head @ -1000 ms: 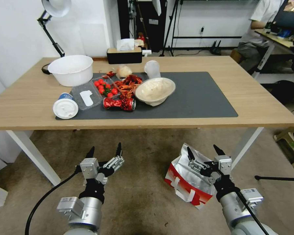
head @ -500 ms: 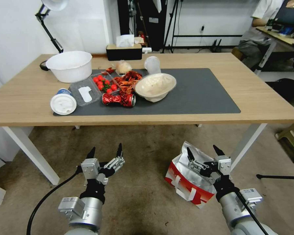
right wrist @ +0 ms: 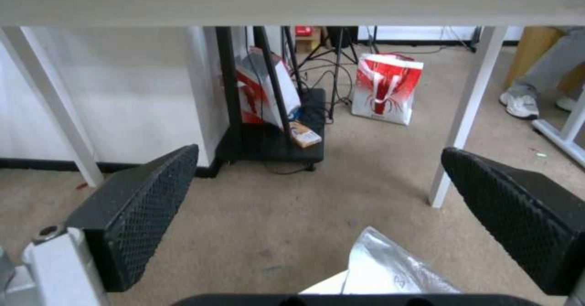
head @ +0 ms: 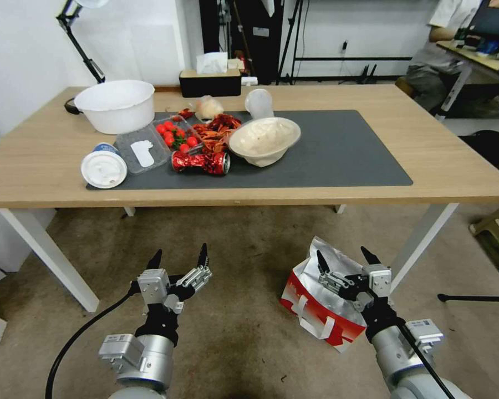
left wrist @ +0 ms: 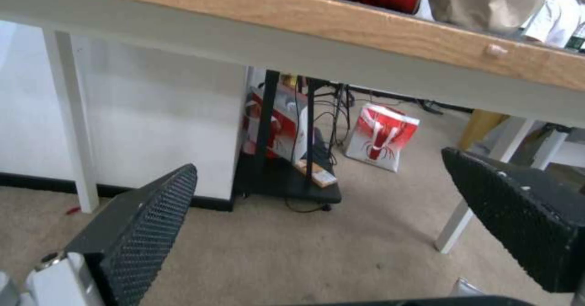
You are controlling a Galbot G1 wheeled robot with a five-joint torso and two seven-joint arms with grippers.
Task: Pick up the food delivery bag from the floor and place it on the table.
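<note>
Right gripper (head: 343,260) spread wide, empty, poised over white-and-red foil-lined paper delivery bag (head: 316,302) lying on stained beige floor (head: 244,327). Left gripper (head: 178,257) equally wide, empty. Beyond: light-wood worktop (head: 460,172), near edge overhead.

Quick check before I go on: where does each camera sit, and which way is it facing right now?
Head view: high on the robot, looking forward and down at the table, the floor and the food delivery bag; both arms show, left hand and right hand open.
Left wrist view: low, looking under the table edge between open fingers.
Right wrist view: low, just above the bag's foil.
Both wrist views share a far red-and-white bag.
</note>
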